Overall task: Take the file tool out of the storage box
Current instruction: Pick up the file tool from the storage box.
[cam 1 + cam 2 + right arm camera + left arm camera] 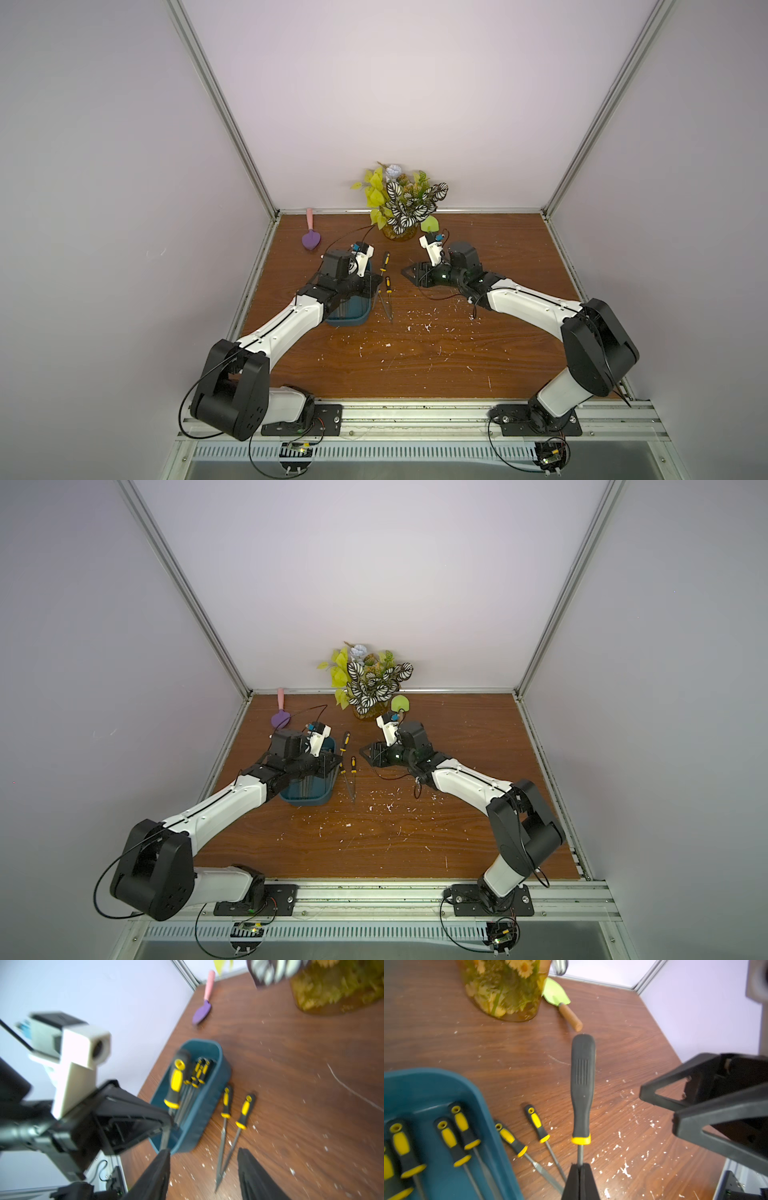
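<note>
Jaws of our left arm (291,320) grip the file tool (582,1084) by its shank, clear of the storage box (436,1076), handle seemingly free for our open, empty right jaws

Teal storage box (425,1076), file tool (582,1084) black with a yellow collar, brown wood-grain table (415,365) flecked white, purple scoop (311,240) with a pink handle, plant (405,203) leaves zebra-striped and lime.

No text, label or number is legible anywhere.
</note>
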